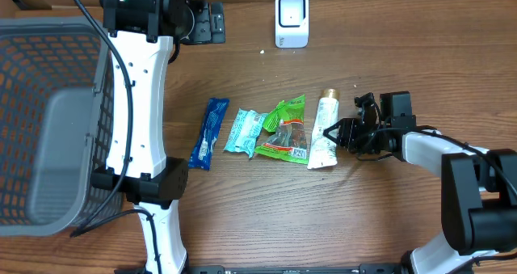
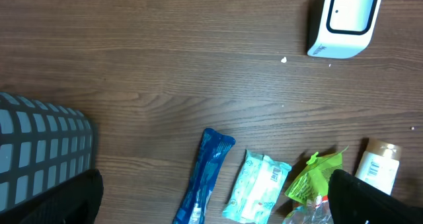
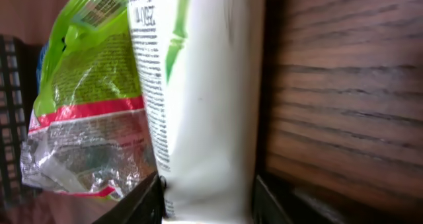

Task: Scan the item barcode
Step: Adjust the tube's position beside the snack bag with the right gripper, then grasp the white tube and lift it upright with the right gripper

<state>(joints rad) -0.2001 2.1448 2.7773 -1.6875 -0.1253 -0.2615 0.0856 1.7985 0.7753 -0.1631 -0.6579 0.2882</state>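
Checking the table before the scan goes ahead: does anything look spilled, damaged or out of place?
Nothing looks spilled or damaged. One small white speck lies on the table just beside the scanner, like a stray crumb. The green bag and the teal packet lie pressed edge to edge.

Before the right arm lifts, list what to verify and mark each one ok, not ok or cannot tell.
1. Straddle: ok, the right gripper has one finger on each side of the white tube.
2. Firm grip on the tube: cannot tell, contact is not clear.
3. Code findable: ok, the barcode faces up near the tube's top end.
4. Neighbours apart from the tube: not ok, the green bag lies against it and may drag.
5. Target reachable: ok, the scanner has nothing standing in front of it.
6. Other arm out of the way: ok, the left gripper is open, far from the tube.
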